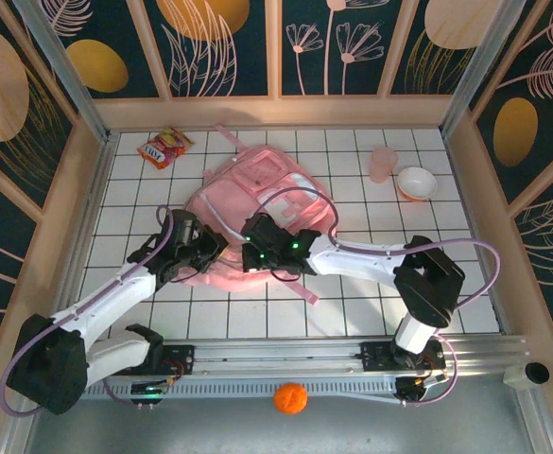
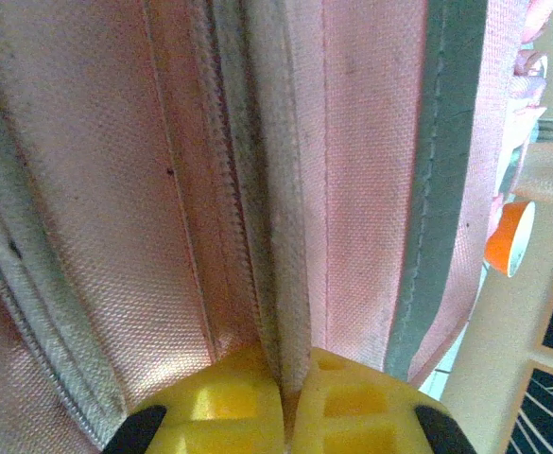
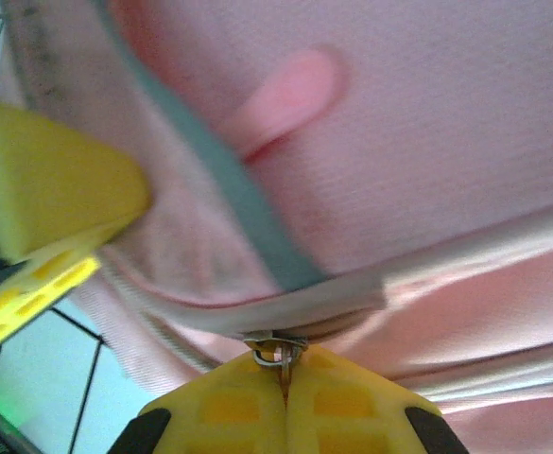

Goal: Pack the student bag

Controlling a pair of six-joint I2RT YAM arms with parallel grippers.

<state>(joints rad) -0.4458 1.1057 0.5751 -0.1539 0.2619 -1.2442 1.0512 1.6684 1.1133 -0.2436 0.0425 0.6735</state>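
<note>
Student bag [image 1: 257,194] is held at two spots. Your right gripper [image 3: 284,402] is squeezed shut on the metal zip pull [image 3: 276,352]. Your left gripper [image 2: 288,402], just beside it, is squeezed shut on a fold of cloth [image 2: 295,284] by the zip [image 2: 233,208]. The bag lies under and past both. Hold the cloth tight and pull slowly along the zip, so nothing bunches.

Matt woven cloth student bag [image 2: 115,189], metal zip pull [image 3: 278,352]
</note>
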